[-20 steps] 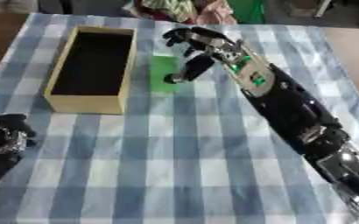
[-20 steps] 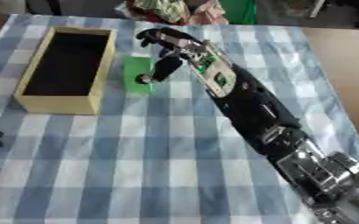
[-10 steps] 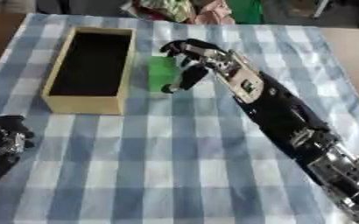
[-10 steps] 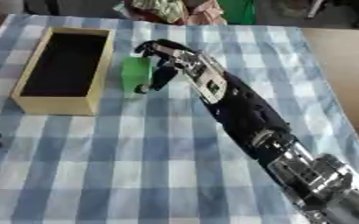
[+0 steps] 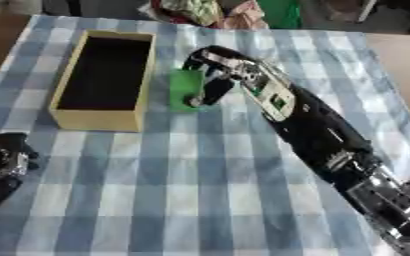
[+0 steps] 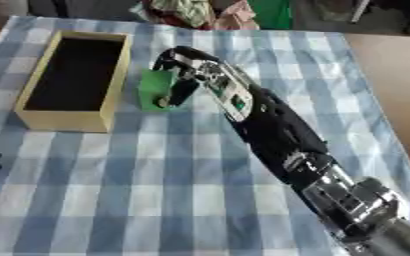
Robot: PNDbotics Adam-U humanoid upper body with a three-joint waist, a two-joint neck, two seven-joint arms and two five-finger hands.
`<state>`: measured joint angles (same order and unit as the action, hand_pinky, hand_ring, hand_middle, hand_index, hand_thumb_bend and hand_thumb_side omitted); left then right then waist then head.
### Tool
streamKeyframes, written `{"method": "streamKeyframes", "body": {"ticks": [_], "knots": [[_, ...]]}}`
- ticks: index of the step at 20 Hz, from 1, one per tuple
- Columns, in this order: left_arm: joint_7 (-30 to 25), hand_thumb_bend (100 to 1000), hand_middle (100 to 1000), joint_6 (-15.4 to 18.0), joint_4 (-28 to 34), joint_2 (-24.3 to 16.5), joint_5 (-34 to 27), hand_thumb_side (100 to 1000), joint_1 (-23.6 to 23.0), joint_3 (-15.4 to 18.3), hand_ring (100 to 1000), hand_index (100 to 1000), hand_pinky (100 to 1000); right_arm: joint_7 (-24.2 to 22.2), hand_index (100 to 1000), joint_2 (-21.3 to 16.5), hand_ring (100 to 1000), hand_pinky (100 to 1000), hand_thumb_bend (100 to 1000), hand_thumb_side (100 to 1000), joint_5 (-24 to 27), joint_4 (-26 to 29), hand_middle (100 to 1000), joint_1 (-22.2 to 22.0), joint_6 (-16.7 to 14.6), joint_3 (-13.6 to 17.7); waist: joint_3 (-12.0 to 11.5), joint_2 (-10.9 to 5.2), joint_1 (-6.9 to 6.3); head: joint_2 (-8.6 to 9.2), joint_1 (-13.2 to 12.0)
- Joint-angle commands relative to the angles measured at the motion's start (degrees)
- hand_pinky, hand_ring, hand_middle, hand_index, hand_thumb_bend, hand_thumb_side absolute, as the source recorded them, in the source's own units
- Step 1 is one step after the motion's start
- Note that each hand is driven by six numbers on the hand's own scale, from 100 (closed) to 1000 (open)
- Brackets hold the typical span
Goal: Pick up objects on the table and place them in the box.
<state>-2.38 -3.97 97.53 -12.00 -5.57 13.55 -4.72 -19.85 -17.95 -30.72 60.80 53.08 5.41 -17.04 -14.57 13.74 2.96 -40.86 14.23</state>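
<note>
Your left robot hand [image 5: 3, 160] hovered over the near left edge of the checked tabletop [image 5: 200, 200]; whether its fingers were spread could not be told. Farther in, your right robot hand [image 5: 215, 75] curled its fingers onto the green block [image 5: 185, 87], which lay just right of the open yellow box [image 5: 95, 119].

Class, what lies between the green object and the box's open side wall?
Only a narrow strip of checked tablecloth separates the green object from the box, clearest in the left eye view.
</note>
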Motion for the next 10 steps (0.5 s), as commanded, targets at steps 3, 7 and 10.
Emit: {"method": "streamKeyframes", "body": {"ticks": [3,7,10], "knots": [[-0.14,100,494,0.09,0.57,-0.14,-0.32,246,0.31,-0.11,576,663,546,1.41,520,-1.12,866,752,364,100,-0.84,5.41,430,3.16,-0.12,0.2,-0.3,-1.52,-0.14,0.38,0.23],[-0.3,100,493,0.08,0.5,-0.22,-0.29,246,0.17,-0.29,576,662,545,1.18,526,-1.16,862,753,362,100,-1.15,8.28,434,5.42,0.09,-0.01,-0.85,-2.04,-0.03,0.34,0.58],[-0.53,100,493,0.08,0.49,-0.16,-0.34,246,0.3,-0.55,575,662,545,0.31,529,-0.31,858,751,359,100,-1.72,9.01,434,7.1,-0.03,-0.45,-1.8,-2.32,-0.02,0.69,1.13]]}}
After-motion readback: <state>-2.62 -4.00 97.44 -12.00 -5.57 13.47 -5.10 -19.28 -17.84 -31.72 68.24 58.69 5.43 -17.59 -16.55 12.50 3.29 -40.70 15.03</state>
